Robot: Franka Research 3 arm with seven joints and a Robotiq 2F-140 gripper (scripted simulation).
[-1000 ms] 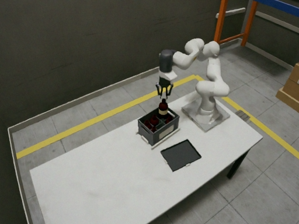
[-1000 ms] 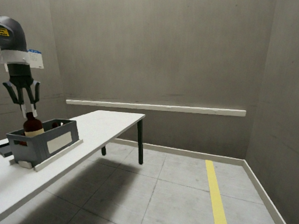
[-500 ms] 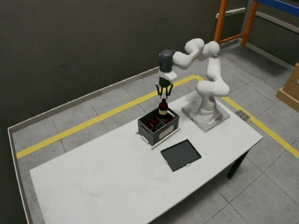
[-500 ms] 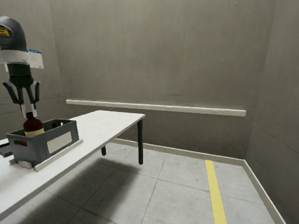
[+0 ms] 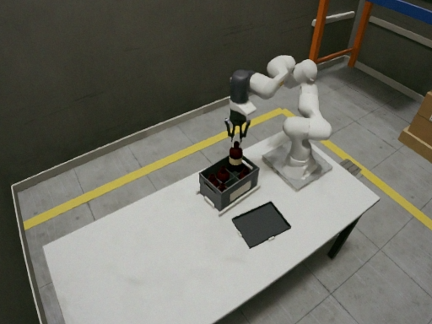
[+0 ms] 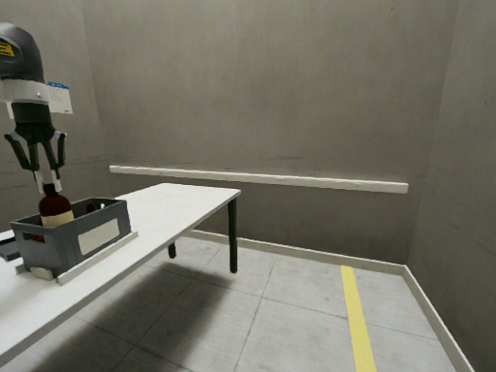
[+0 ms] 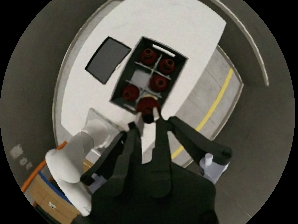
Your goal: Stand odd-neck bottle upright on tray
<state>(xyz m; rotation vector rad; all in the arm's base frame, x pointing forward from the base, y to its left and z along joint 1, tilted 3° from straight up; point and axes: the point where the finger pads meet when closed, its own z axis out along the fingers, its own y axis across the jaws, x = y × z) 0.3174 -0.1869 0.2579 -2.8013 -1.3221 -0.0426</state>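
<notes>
— Above the crate (image 5: 229,186), what have you got?

— My gripper (image 5: 237,136) is pinched on the neck of one bottle (image 5: 235,157), just under its opening. My fingers (image 6: 57,184) stand narrow, stopped by the neck between them. The bottle hangs upright with its shoulder and pale label band above the rim, its base seemingly not out of its compartment at the end nearest my base, in the corner farther from the tray. The other bottles (image 5: 222,174) stand lower in their own compartments.

— How do you expect it to handle?

— Stiff, I'd judge, like dark glass: it won't give under my pads, so grip comes from friction alone on a smooth, round, narrow neck. That could be slippery. The body is much wider than the neck, so most of the weight hangs below my hold. It will probably want to swing like a pendulum if I move sideways quickly. It looks breakable too, so I shouldn't knock it against the crate walls or dividers.

— Is the neck the right place to hold?

— It's the only part reachable while the neighbours crowd it. Any flare at the lip should help stop it sliding down through my pads.

— And the tray (image 5: 261,224)?

— It lies flat on the table (image 5: 126,261), near the crate but apart from it, along one of its long sides. I'd carry slowly and set the base down flat.
</notes>
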